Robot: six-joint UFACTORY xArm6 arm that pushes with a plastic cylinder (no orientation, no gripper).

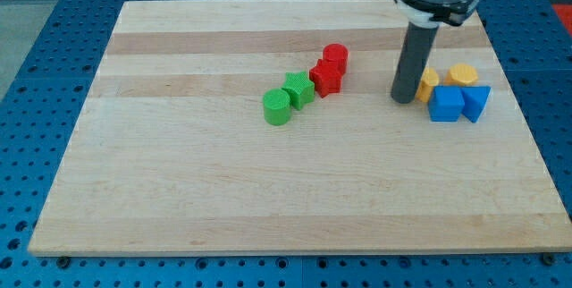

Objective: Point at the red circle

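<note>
The red circle (335, 57) stands on the wooden board (223, 190) just above centre, touching a red star-like block (327, 79) below it. My tip (404, 99) rests on the board to the view's right of the red circle, about a block and a half away, not touching it. The rod stands close against a yellow block (429, 82) on its right.
A green star-like block (298, 88) and a green circle (277, 106) lie in a diagonal line left and below the red blocks. To the right of my tip are a second yellow block (463, 75), a blue cube (446, 105) and a blue triangle-like block (475, 102).
</note>
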